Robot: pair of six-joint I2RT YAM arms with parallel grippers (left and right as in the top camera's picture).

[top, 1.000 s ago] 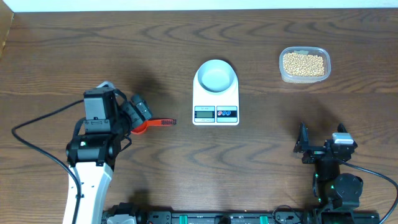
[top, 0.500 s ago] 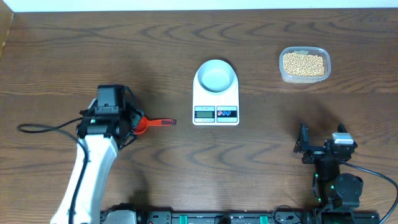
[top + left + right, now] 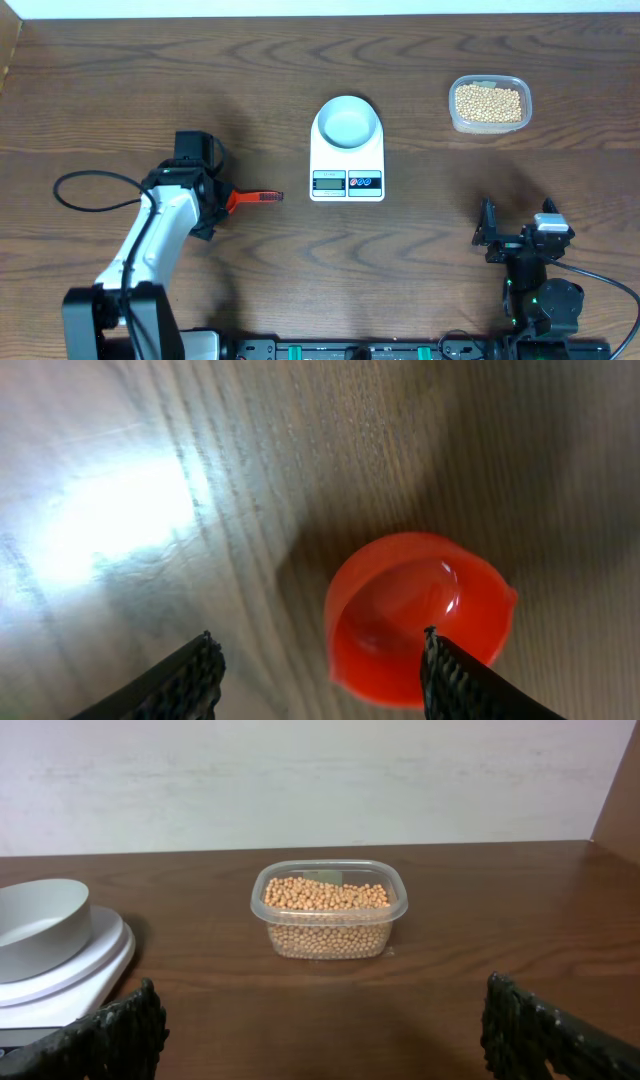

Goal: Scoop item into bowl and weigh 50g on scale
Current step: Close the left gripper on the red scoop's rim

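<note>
A: Beans [image 3: 488, 102] in the clear tub [image 3: 455, 118], far right from above, none scooped yet. Bowl [image 3: 347, 122] sits on the scale [image 3: 347, 162] mid-table and looks empty.

B: Left side?

A: Left arm [image 3: 165, 215] is over the cup end of the red scoop [image 3: 255, 198]. The handle pokes out toward the scale. The wrist hides the fingers from above, so can't tell the jaws there. Scale display too small to read.

B: Left wrist cam?

A: Left gripper [image 3: 320, 685] spread apart, holding nothing. Scoop cup lies on the table [image 3: 120, 510], off-centre. One fingertip [image 3: 470, 680] overlaps its rim, the other is out over bare wood. Handle out of frame. Can't tell if that finger touches the rim or hangs above it.

B: Risk?

A: My guess is that closing here pinches the round cup, not the handle. It could squirt out, flip or skid. Fingers on the cup would also get in the way when digging into the beans. Needs recentring on the handle.

B: Right wrist?

A: Right gripper [image 3: 330, 1040] wide apart, empty, facing the tub and well short of it. Tub well filled. Bowl and scale are cut off at the left edge, display not visible.

B: Anything else?

A: Tub looks light and nothing braces it, so a scoop push could shove it. A full scoop may overshoot 50g.
</note>
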